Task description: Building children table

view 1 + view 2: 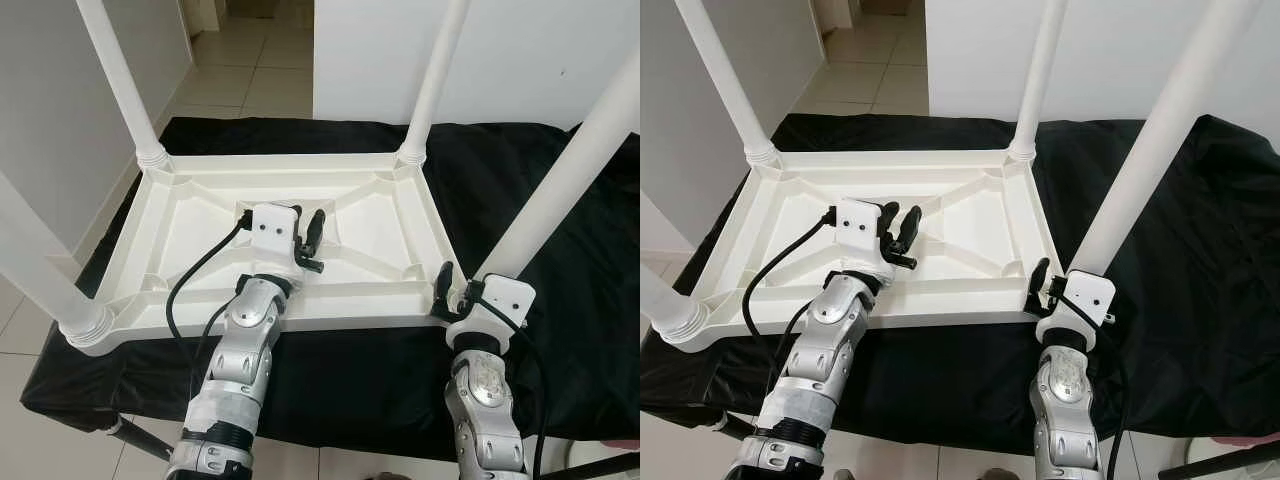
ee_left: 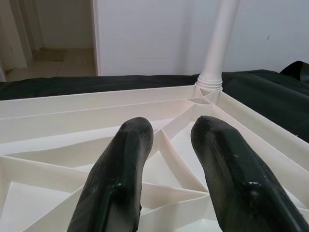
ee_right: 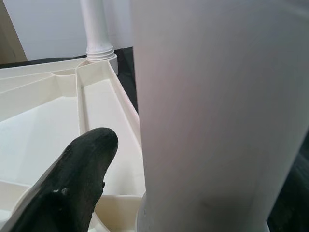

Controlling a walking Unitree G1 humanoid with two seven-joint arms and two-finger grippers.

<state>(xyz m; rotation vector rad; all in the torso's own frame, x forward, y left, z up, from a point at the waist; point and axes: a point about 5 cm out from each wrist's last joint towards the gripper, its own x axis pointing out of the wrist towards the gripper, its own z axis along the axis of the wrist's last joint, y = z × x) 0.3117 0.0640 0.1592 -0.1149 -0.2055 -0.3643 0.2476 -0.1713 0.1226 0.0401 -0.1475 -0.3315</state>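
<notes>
An upturned white table (image 1: 200, 235) lies on a black cloth (image 1: 560, 220); the left gripper (image 1: 312, 243) hovers over its middle, fingers slightly apart, empty; the right gripper (image 1: 455, 290) is open at the near-right leg (image 1: 560, 170).

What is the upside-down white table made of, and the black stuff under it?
The table top and its legs look like moulded plastic: smooth, slightly glossy, with thin ribs underneath. The black cover looks like cloth, since it wrinkles and drapes over the edge.
</notes>
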